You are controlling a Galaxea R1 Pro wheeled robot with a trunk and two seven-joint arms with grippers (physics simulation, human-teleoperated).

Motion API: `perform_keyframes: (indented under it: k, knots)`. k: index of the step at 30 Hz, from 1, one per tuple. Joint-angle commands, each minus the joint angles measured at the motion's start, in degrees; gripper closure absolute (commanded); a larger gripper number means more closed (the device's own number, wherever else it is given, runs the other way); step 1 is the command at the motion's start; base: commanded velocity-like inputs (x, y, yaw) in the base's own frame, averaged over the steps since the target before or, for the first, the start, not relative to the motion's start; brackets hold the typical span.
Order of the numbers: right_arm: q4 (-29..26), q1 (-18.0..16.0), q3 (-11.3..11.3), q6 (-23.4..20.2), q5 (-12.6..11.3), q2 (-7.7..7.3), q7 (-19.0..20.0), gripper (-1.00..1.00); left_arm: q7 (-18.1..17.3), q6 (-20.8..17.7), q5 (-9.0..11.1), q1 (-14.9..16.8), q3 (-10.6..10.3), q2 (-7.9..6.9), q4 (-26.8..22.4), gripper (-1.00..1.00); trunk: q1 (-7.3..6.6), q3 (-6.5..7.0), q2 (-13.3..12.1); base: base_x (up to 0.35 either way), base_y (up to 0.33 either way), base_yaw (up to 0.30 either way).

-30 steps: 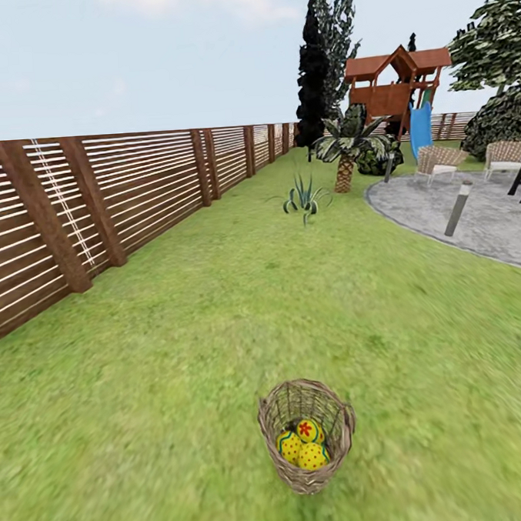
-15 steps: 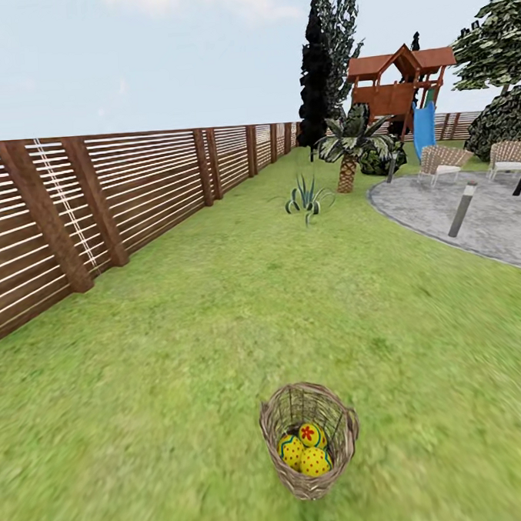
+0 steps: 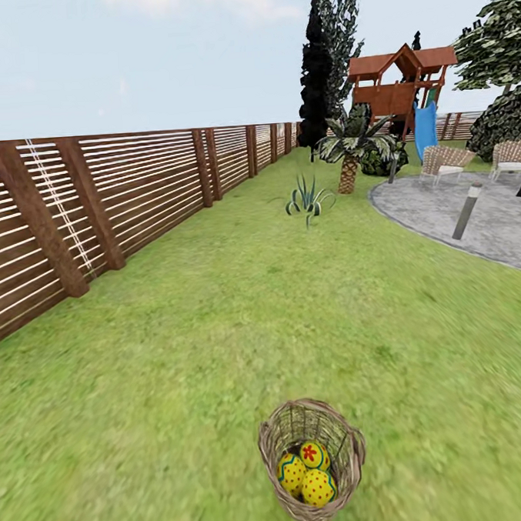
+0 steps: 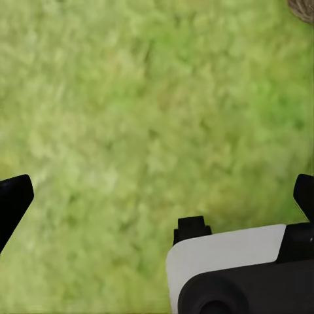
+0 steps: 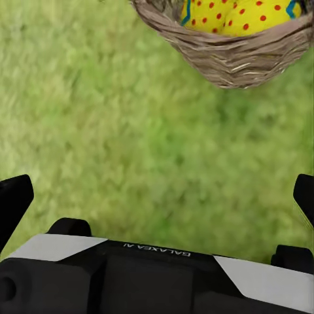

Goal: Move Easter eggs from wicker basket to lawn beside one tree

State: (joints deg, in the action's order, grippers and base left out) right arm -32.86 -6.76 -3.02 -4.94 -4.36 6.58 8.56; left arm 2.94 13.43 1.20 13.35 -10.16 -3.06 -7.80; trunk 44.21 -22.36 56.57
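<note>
The round, open-weave wicker basket (image 3: 312,461) stood on the mottled lawn (image 3: 220,355), holding three glossy yellow eggs (image 3: 307,467). The right pincer (image 5: 157,196), spread wide, hung above grass with the basket just beyond its tips. The left pincer (image 4: 157,196) likewise gaped wide over grass.

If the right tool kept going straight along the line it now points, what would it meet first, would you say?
Most likely bare lawn: grass lies between the open right tool's fingers, short of the wicker basket holding the eggs. Depth is unclear.
</note>
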Motion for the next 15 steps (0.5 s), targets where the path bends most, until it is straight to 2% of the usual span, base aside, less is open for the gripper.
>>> perform_keyframes:
  k: [1, 12, 15]
  knots:
    - [-0.1, -0.01, -0.14, -0.33, -0.46, -0.01, 0.05, -1.0, 0.31, 0.19, 0.12, 0.04, -0.48, -0.02, 0.03, -1.0, 0.02, -0.06, 0.04, 0.181, -0.106, 0.0]
    - [-0.1, -0.01, -0.21, -0.33, -0.47, 0.01, 0.05, -1.0, 0.31, 0.19, 0.12, 0.07, -0.48, 0.01, 0.02, -1.0, 0.02, -0.05, 0.04, 0.155, -0.123, 0.002]
    - [-0.1, -0.01, -0.13, -0.33, -0.47, -0.03, 0.05, -1.0, 0.31, 0.19, 0.12, 0.06, -0.48, 0.02, 0.03, -1.0, 0.02, -0.08, 0.04, 0.154, -0.159, 0.11]
